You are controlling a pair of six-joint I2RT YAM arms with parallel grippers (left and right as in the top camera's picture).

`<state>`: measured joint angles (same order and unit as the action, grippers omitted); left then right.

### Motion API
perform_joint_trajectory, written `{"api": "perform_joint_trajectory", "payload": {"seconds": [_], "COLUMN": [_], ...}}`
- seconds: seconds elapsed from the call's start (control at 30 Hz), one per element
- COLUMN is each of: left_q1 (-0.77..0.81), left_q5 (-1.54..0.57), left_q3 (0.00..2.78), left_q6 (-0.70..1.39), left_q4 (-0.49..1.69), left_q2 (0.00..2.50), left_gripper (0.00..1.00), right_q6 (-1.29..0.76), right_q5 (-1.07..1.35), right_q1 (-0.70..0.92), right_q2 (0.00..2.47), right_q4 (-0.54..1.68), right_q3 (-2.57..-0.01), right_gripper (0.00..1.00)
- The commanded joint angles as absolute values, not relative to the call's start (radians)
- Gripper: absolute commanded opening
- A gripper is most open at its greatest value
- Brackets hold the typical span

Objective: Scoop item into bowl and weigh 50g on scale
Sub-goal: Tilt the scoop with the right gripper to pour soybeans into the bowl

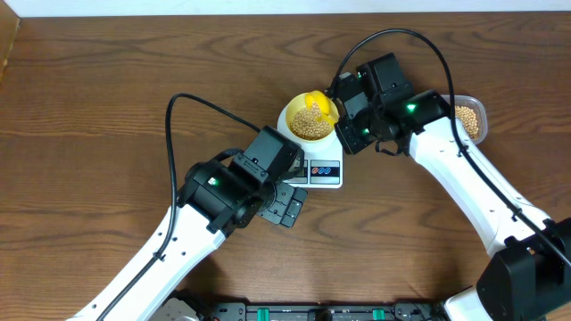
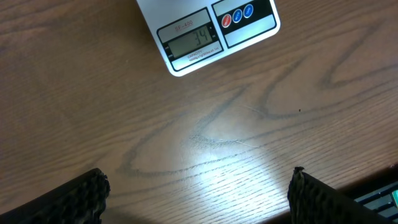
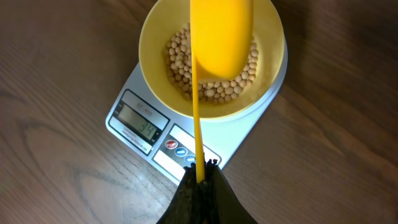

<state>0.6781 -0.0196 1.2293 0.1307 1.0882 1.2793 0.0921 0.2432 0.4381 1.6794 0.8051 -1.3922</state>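
Observation:
The pale-yellow bowl [image 1: 308,120] stands on the white scale [image 1: 323,171] and holds tan beans [image 3: 180,59]. The scale's display [image 2: 191,42] reads 34. My right gripper [image 3: 202,171] is shut on the handle of a yellow scoop [image 3: 221,34], whose head hangs over the bowl [image 3: 152,37]. In the overhead view the scoop [image 1: 319,102] sits above the bowl's right side, with the right gripper [image 1: 343,111] beside it. My left gripper [image 2: 199,193] is open and empty, over bare table in front of the scale [image 2: 261,28]; it shows in the overhead view [image 1: 290,207].
A clear plastic tub [image 1: 470,120] with more beans stands at the right, behind my right arm. The dark wooden table [image 1: 107,107] stretches to the left and front.

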Motion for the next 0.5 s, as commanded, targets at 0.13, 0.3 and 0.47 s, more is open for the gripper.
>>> {"api": "perform_joint_trajectory", "payload": {"seconds": [0.13, 0.3, 0.47], "left_q1": [0.68, 0.68, 0.68], "left_q5": [-0.007, -0.007, -0.007], "left_q3": [1.253, 1.253, 1.253], "left_q6": [0.125, 0.125, 0.125], "left_q4": [1.088, 1.088, 1.088], "left_q2": [1.275, 1.275, 1.275], "left_gripper": [0.94, 0.94, 0.94], "right_q6": [0.13, 0.137, 0.148], "right_q5": [0.199, 0.168, 0.11], "right_q1": [0.459, 0.48, 0.504], "right_q2": [1.682, 1.682, 1.682], "right_q4": [0.803, 0.805, 0.805], "right_q3": [-1.408, -1.408, -1.408], "right_gripper": [0.01, 0.01, 0.01]}}
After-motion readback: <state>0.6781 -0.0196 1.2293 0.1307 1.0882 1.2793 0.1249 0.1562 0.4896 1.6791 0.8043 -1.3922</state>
